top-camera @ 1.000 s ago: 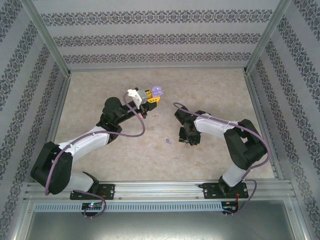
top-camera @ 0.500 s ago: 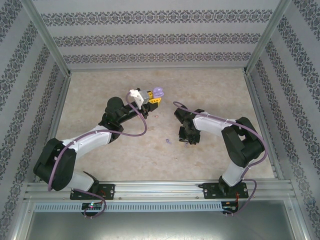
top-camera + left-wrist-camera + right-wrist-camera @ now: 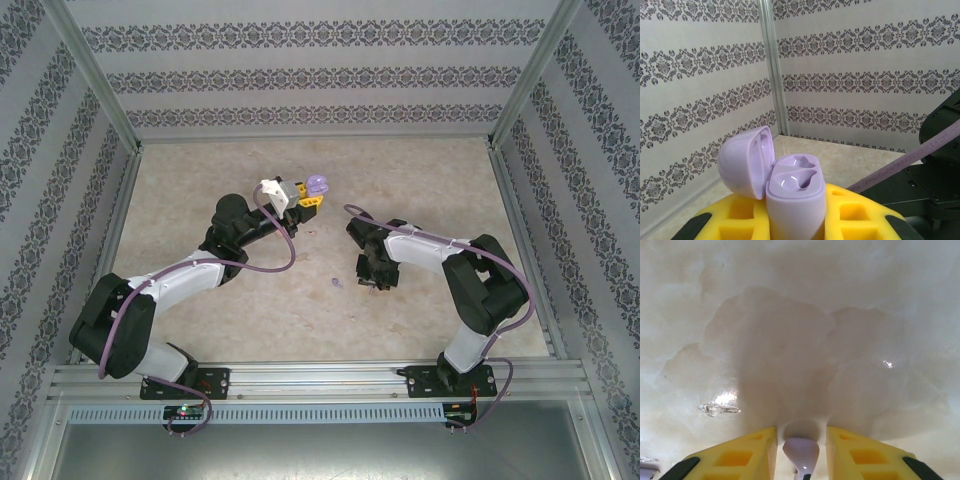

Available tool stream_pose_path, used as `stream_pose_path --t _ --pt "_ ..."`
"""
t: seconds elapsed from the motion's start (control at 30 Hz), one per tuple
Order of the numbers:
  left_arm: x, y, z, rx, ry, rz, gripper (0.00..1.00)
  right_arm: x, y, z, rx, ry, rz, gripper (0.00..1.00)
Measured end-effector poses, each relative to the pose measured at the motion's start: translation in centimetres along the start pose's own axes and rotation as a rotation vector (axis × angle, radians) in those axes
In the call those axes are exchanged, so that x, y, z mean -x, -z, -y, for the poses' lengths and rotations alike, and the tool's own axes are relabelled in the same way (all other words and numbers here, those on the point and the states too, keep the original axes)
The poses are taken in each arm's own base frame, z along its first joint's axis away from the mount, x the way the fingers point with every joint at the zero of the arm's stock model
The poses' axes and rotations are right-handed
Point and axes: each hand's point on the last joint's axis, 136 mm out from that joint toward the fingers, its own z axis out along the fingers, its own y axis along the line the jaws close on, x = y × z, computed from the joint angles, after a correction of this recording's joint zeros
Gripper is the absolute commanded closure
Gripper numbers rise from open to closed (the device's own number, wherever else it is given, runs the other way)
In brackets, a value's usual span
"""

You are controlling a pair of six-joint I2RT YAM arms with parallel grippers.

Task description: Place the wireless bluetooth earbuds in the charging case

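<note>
We see a pale purple earbud (image 3: 801,452) on the bench (image 3: 430,180), between the yellow fingers of the right hand (image 3: 377,281). The hand is narrow, with slim gaps on each side, apparently placed to pinch it. A second purple earbud (image 3: 337,283) lies near. The left hand (image 3: 303,197) grips the purple charging case (image 3: 792,195) upright, lid open and wells looking empty, probably offered for loading.
</note>
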Motion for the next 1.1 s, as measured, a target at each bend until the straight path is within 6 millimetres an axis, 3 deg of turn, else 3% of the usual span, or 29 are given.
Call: stream_pose_path --t 0.6,1.1 --pt "0.05 0.00 0.07 -0.004 0.000 0.002 1.00 -0.09 -0.05 -0.08 0.005 -0.005 -0.008 0.71" --pt "0.29 -0.06 0.10 -0.009 0.005 0.007 1.00 -0.05 0.13 -0.01 0.019 0.005 -0.003 0.84"
